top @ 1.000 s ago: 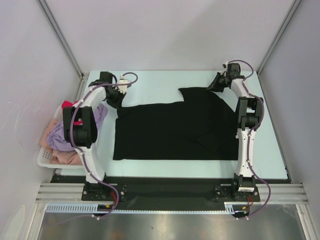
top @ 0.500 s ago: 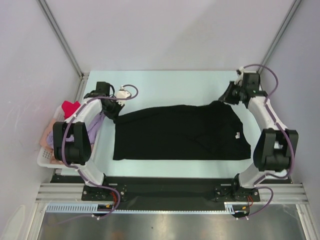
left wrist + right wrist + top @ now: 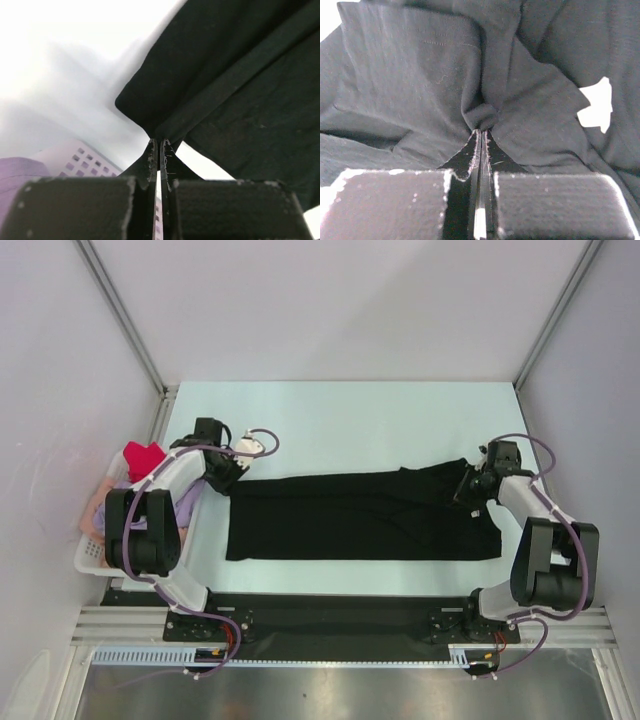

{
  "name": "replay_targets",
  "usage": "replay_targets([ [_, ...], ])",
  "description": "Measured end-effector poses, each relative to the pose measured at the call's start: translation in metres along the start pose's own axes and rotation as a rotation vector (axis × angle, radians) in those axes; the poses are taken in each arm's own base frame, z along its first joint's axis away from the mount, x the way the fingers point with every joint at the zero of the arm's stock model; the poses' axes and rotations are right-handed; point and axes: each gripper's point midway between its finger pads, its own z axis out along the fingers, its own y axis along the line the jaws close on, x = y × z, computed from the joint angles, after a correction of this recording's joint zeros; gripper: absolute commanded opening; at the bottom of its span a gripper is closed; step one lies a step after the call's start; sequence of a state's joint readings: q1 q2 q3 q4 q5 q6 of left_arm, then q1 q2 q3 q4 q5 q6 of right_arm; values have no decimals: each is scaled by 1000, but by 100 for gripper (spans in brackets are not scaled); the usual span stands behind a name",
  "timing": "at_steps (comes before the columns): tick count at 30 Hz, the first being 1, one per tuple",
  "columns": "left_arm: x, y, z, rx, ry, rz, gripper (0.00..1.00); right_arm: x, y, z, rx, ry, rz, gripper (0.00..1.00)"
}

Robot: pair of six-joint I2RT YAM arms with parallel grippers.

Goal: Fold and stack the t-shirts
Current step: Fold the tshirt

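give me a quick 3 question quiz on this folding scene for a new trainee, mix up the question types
1. True or false: the left gripper and the right gripper are each shut on the black t-shirt.
2. Where is the white basket? A) beside the left edge of the table B) beside its right edge C) on top of the black t-shirt
3. What colour is the garment at the basket's far end?
Key: 1 true; 2 A; 3 red.
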State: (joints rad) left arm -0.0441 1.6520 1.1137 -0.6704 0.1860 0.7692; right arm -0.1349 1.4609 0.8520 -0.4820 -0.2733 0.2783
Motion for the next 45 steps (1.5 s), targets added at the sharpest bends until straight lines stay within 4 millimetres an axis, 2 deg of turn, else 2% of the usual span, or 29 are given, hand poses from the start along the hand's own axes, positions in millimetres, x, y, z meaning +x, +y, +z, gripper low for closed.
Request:
replay_targets([
  [7,-4,10,-1,-39,1,24,0,-7,5,-23,-16,-76,8,0],
  [10,-6,13,-2,-49,-3,31,0,4,2,-22,-14,-65,20,0],
  [13,-5,13,0,-47,4,41,0,24,-5,-14,2,-20,58,1],
  [14,-5,12,0,-45,6,48,1,30,-8,-12,8,-4,72,5],
  [15,-4,12,1,-42,8,54,6,36,-10,-10,13,9,85,19],
  [16,-4,11,1,-37,12,59,28,40,-12,-8,20,18,102,29],
  [18,0,7,1,-17,25,85,48,42,-15,-7,32,27,116,41],
  [19,3,3,0,3,38,91,54,42,-16,-6,38,25,123,42],
  [22,6,-8,-7,66,58,104,57,37,-22,-9,61,1,147,43],
  [25,-6,-12,-25,123,38,134,58,26,-27,-21,75,-61,163,43],
  [28,-29,-5,-44,108,-28,151,64,4,-26,-38,72,-155,168,48],
  [31,-44,7,-50,52,-69,119,64,-21,-24,-47,60,-230,173,53],
  [34,-51,24,-38,-10,-55,56,64,-45,-24,-42,43,-265,178,52],
  [38,-49,45,2,-69,-4,-11,68,-73,-24,-13,13,-244,182,44],
  [41,-44,51,27,-77,21,-40,70,-82,-24,12,-15,-218,181,43],
  [43,-45,52,36,-76,17,-42,71,-84,-22,23,-31,-209,178,40],
  [44,-46,53,39,-75,12,-41,71,-83,-21,28,-40,-203,176,29],
  [45,-47,53,41,-76,5,-40,71,-83,-21,32,-47,-199,172,23],
])
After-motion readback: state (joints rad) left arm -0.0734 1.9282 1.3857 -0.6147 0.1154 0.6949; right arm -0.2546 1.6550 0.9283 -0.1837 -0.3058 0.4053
